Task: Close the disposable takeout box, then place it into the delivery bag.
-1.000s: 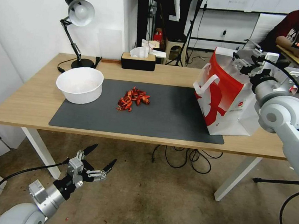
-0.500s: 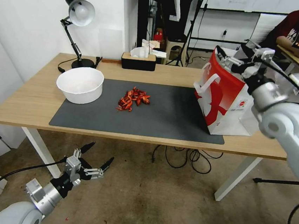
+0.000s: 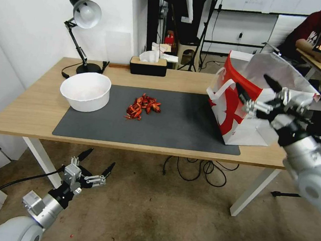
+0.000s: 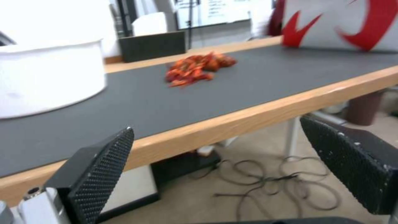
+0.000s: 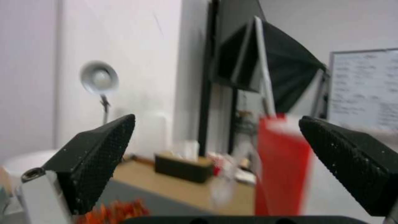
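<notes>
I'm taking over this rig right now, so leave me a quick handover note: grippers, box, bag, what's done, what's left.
Left gripper: jaws open, empty, low in front of the table's near edge.
Right gripper: jaws open, empty, raised in front of the delivery bag's open top.
The bag stands upright at the table's right end. Its inside is hidden, so I cannot tell if the takeout box is in it.
Left: check that.

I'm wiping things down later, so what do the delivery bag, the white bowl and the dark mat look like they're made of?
The delivery bag looks like coated paper or woven plastic: stiff creased walls, glossy red print. The white bowl seems to be matte paper or foam, though plastic is possible. The dark mat lies flat and dull, likely rubber or faux leather.
</notes>
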Available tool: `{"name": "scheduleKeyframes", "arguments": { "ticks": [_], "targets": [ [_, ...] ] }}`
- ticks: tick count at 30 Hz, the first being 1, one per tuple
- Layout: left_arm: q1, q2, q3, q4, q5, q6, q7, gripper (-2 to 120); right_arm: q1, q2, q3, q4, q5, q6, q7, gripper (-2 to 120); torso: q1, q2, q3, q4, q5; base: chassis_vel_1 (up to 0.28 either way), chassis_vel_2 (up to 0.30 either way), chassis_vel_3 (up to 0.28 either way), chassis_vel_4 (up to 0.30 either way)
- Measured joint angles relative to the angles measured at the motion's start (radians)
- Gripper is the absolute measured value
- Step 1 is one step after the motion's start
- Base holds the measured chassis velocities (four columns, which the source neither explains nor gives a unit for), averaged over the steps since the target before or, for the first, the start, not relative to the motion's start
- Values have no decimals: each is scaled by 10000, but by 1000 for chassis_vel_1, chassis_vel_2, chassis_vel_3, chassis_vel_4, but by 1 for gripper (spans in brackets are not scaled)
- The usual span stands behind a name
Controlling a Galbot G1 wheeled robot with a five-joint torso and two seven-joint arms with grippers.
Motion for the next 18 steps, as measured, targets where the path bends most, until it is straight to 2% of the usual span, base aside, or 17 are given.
{"name": "scheduleKeyframes", "arguments": {
  "ticks": [2, 4, 5, 8, 10, 12, 18],
  "targets": [
    [18, -1, -1, 0, 105, -8, -133, 100, -331, 161, 93, -2, -218, 114, 35, 100, 0, 1, 0, -5, 3, 0, 0, 0, 0],
    [66, -57, 1, 29, 449, -92, -655, 100, -1439, 870, 283, -120, -1034, 692, 308, 100, -1, 1, -1, -7, -5, 0, 0, 0, 0],
    [66, -57, 1, 29, 449, -92, -655, 100, -1439, 870, 283, -120, -1034, 692, 308, 100, -1, 1, -1, -7, -5, 0, 0, 0, 0],
    [154, -291, 114, 38, 850, -200, -1663, 100, -2685, 1944, 12, -600, -2333, 1762, 913, 100, -1, 0, -1, -3, -2, 0, 0, 0, 0],
    [164, -338, 150, 37, 885, -216, -1826, 100, -2837, 2096, -76, -668, -2523, 1871, 1046, 100, 0, -1, -1, -2, -1, 0, 0, 0, 0],
    [181, -493, 268, 40, 1112, -229, -2462, 100, -3317, 2649, -413, -818, -3329, 2015, 1675, 100, -1, -1, -1, -3, -2, 0, 0, 0, 0],
    [145, -585, 373, 104, 1192, -227, -3065, 100, -3555, 3056, -851, -949, -3678, 1675, 2221, 100, -1, 0, -1, -3, -2, 0, 0, 0, 0]
  ]
}}
